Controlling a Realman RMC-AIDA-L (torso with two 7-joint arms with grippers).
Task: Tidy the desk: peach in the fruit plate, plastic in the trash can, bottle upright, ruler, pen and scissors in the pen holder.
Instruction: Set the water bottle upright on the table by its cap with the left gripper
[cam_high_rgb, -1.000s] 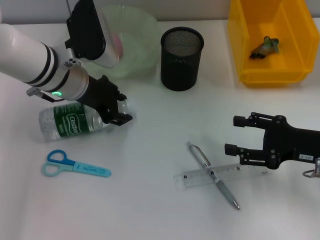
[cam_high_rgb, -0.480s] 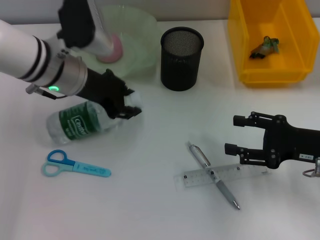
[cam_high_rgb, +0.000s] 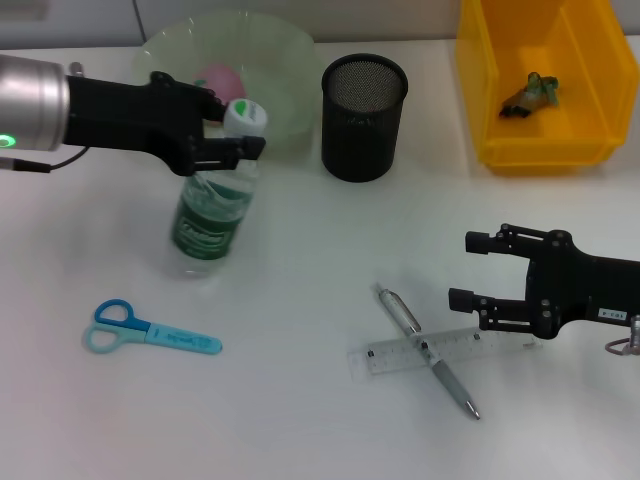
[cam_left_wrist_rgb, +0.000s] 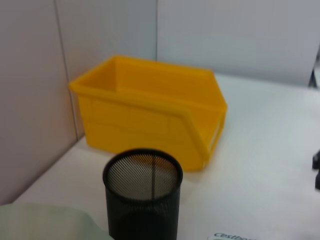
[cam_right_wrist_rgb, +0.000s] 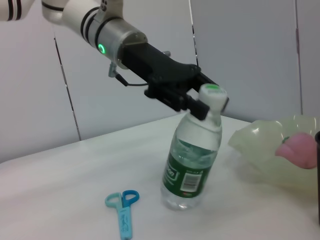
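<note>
The green-labelled bottle (cam_high_rgb: 210, 215) stands on its base, leaning slightly, in front of the fruit plate (cam_high_rgb: 285, 60). My left gripper (cam_high_rgb: 235, 148) is shut on its neck just under the white cap; the right wrist view shows the same left gripper (cam_right_wrist_rgb: 200, 102) and bottle (cam_right_wrist_rgb: 192, 165). The pink peach (cam_high_rgb: 218, 78) lies in the plate. Crumpled plastic (cam_high_rgb: 530, 92) lies in the yellow trash can (cam_high_rgb: 500, 140). The blue scissors (cam_high_rgb: 150, 332) lie at the front left. A pen (cam_high_rgb: 405, 315) lies across the clear ruler (cam_high_rgb: 475, 346). Just beyond them my right gripper (cam_high_rgb: 470, 270) hovers open.
The black mesh pen holder (cam_high_rgb: 364, 120) stands between the plate and the trash can, also shown as the pen holder (cam_left_wrist_rgb: 142, 192) before the yellow bin (cam_left_wrist_rgb: 150, 110) in the left wrist view. A wall runs behind the table.
The left gripper has swung the bottle up from lying on its side to standing on its base, moving toward the plate. The right arm has not moved.
</note>
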